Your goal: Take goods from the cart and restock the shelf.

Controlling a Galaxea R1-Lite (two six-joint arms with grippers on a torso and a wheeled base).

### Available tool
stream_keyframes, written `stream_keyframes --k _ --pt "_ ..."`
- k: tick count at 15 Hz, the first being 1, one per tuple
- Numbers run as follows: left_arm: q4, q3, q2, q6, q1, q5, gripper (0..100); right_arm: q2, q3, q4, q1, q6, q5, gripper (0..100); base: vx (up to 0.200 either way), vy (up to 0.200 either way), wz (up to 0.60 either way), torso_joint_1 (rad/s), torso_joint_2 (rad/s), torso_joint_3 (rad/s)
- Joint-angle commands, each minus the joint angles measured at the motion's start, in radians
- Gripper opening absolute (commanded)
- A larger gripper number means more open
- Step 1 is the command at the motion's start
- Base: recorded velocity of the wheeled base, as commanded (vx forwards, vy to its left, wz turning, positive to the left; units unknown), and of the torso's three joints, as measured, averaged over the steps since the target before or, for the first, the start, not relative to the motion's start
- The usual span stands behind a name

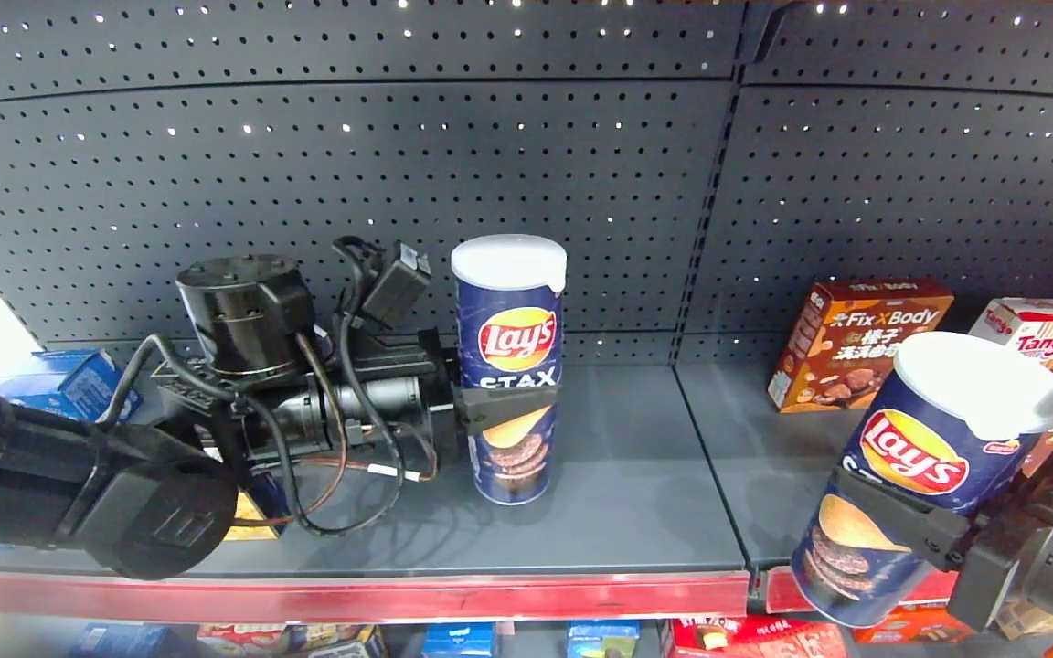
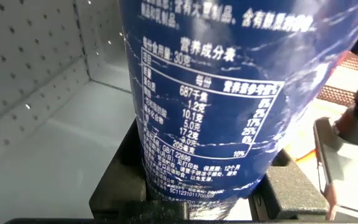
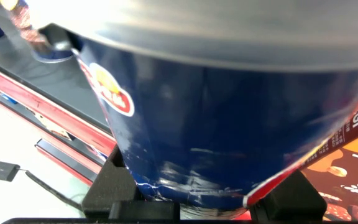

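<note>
- The left gripper [image 1: 508, 404] is clamped around the middle of a blue chip can [image 1: 508, 366], one dark finger crossing the label on the near side.
- In the left wrist view the same can [image 2: 210, 93] sits between the black jaws, printed back panel facing the camera.
- This can is held upright over the grey shelf [image 1: 636, 493]; its base appears to be a little above the board (the white lid is on).
- The right gripper [image 1: 897, 521] is grasping a second chip can [image 1: 938, 439] around its middle.
- That can is tilted, lid leaning up toward the shelf's back and base hanging over the shelf's red front rail [image 1: 353, 594], clear of the board.
- At the back of the shelf, past the tilted can, a brown snack box [image 1: 856, 343] stands upright with a white-and-red box [image 1: 1034, 331] just beside it.
- At the shelf's far left end, behind the left arm, sits a blue carton [image 1: 69, 379].
- The shelf's back wall is dark pegboard [image 1: 490, 164].
- Below the shelf's front rail, the tops of more packets [image 1: 453, 640] show on a lower tier.
</note>
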Motion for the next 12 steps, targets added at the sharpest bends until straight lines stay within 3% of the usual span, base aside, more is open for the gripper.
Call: stream_keyframes --k 1,8,12 --pt "-0.059 0.085 -0.026 -0.002 0.001 -0.002 0 0.001 0.001 0.0 0.0 0.001 0.0 0 0.0 0.0 0.0 0.0 0.0 0.0" --pt "-0.344 0.241 0.099 -0.011 0.004 -0.013 0 0.002 0.005 0.0 0.0 -0.001 0.002 0 0.0 0.0 0.0 0.0 0.0 0.0" --pt "-0.485 0.25 0.171 -0.071 0.004 -0.045 0 -0.001 0.011 -0.002 -0.012 -0.001 0.002 0 0.0 0.0 0.0 0.0 0.0 0.0"
